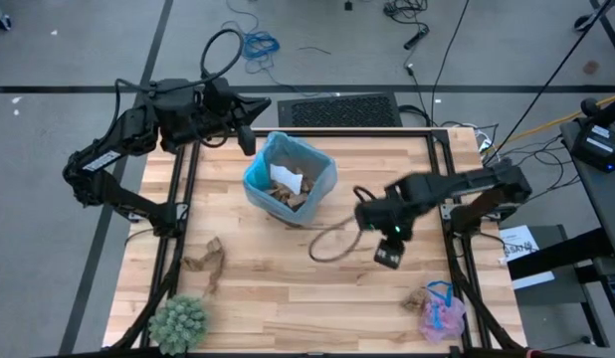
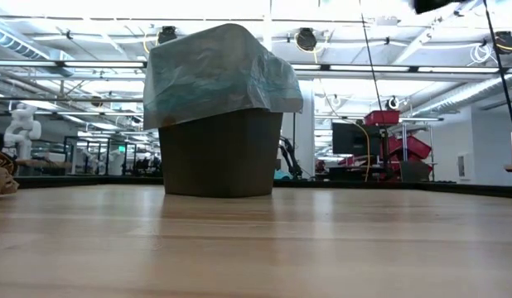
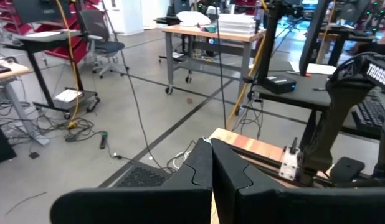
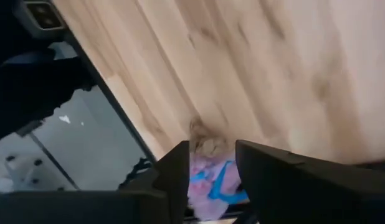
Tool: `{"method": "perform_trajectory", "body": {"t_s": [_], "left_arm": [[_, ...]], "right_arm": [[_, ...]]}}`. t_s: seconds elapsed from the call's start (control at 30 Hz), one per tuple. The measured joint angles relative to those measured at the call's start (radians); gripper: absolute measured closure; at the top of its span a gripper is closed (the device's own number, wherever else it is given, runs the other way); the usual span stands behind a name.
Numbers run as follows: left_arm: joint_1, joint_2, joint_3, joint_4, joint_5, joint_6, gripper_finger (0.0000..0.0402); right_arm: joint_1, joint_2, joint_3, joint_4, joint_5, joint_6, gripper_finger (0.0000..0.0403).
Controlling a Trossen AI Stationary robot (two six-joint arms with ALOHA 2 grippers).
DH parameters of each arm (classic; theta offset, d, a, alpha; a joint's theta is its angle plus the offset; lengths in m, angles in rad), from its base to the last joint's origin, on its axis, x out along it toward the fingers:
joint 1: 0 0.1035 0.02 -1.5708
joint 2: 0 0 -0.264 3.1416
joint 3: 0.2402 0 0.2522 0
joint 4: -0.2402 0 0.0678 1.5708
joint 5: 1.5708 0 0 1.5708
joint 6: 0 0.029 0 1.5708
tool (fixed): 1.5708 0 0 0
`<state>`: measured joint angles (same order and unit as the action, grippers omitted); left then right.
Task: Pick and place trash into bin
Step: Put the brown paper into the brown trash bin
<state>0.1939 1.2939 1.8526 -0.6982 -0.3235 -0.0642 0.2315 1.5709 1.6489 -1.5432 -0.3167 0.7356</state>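
The right gripper (image 4: 210,171), jaws parted and empty, hovers over the tabletop (image 1: 288,278) near the pink puff (image 1: 442,313), well apart from the bin (image 1: 288,179); left jaws shut.

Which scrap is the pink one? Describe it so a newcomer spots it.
Start at the light wooden table and go to its near right corner. There lies the fluffy pink mesh puff, with blue string looped on it and a small brown paper wad beside it; nothing else there is pink.

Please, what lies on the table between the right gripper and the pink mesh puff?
A brown scrap, as the high view shows: right gripper hovers apart from pink mesh puff, with the scrap between. The scrap lies beside the puff.
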Motion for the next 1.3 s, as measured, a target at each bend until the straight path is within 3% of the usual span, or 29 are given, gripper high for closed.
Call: {"method": "perform_trajectory", "body": {"t_s": [0.3, 0.57, 0.8, 0.93, 1.17, 1.3], "left_arm": [[0.038, 0.029, 0.001, -0.001, 0.083, 0.001, 0.0402], [0.044, 0.048, 0.001, 0.006, 0.113, -0.001, 0.0402], [0.049, 0.048, 0.001, 0.011, 0.113, -0.002, 0.0402], [0.049, 0.048, 0.001, 0.011, 0.113, -0.008, 0.0402], [0.049, 0.048, 0.001, 0.009, 0.113, -0.034, 0.0402], [0.049, 0.048, 0.001, 0.008, 0.113, -0.035, 0.0402]], "right_arm": [[0.209, -0.115, -0.344, 0.23, 0.008, 0.542, 0.0289], [0.373, -0.122, -0.514, 0.511, -0.051, 0.796, 0.0259], [0.47, -0.102, -0.608, 0.532, -0.05, 0.849, 0.0179], [0.506, -0.077, -0.67, 0.613, -0.052, 0.833, 0.0157], [0.529, -0.043, -0.752, 0.786, 0.005, 0.822, 0.0161], [0.53, -0.033, -0.818, 0.858, 0.01, 0.816, 0.0191]]}}
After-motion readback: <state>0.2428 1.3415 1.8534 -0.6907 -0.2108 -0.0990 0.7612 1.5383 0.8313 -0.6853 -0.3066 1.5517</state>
